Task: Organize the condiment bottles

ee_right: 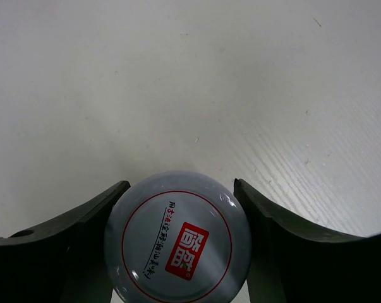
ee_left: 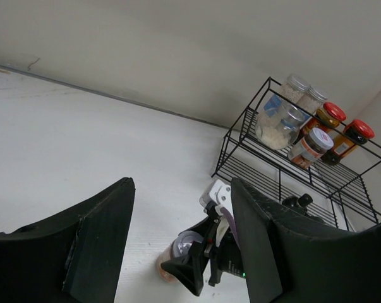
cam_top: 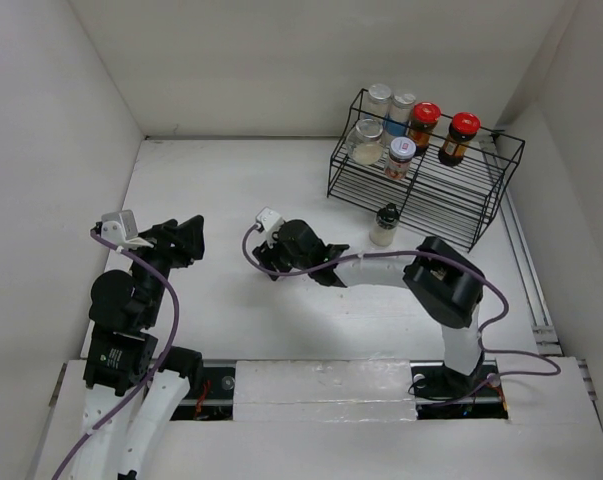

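Right gripper (ee_right: 181,183) clasps silver-lidded jar (ee_right: 177,246), open table (ee_right: 177,76) ahead.

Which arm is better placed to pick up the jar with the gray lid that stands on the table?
Right. The right claw has a finger on each side of the jar. The left claw hangs open and empty, apart from it.
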Robot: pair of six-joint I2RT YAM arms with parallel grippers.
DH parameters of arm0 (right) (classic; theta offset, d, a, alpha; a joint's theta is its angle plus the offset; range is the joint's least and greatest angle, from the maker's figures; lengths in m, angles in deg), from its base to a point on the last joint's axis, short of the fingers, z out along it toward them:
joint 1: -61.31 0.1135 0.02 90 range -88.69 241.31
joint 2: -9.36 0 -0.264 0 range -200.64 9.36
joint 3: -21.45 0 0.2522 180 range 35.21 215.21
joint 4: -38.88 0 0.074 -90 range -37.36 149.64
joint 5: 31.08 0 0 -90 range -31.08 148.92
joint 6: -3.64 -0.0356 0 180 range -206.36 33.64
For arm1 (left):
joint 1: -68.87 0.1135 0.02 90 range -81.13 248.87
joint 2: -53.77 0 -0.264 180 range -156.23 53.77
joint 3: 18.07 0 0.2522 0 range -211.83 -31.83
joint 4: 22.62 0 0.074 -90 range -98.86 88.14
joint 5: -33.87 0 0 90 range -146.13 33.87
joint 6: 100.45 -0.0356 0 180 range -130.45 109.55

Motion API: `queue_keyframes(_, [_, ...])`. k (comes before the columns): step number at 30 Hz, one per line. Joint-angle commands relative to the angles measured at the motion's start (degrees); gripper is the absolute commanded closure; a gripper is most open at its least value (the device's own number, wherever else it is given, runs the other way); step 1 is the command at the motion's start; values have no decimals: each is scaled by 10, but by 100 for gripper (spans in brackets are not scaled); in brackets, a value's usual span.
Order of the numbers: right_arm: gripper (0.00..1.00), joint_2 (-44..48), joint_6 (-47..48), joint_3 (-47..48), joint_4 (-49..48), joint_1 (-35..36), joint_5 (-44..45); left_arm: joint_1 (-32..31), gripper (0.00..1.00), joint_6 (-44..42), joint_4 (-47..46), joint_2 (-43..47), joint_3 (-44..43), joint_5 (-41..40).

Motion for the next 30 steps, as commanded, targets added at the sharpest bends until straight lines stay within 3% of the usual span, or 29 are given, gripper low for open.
queue_keyframes(1, [45,89,-4,-6,-38,2,40,3,42,-7,-28,0,4,8])
queue_keyframes(5, [48,270,-4,-52,-33,-48,53,3,41,-7,-28,0,4,8])
queue_keyframes(16, [51,464,-29,-105,58,-347,87,3,41,-7,-28,-1,4,13])
queue_keyframes(19, [51,459,-29,-78,92,-424,98,3,41,-7,-28,-1,4,13])
queue_keyframes(22, [51,429,-34,-56,92,-486,47,3,41,-7,-28,-7,4,19])
queue_keyframes(27, [51,344,-29,-5,87,-506,33,3,41,-7,-28,-7,4,19])
queue_keyframes(30, [45,307,-29,9,81,-506,33,3,41,-7,-28,-7,4,19])
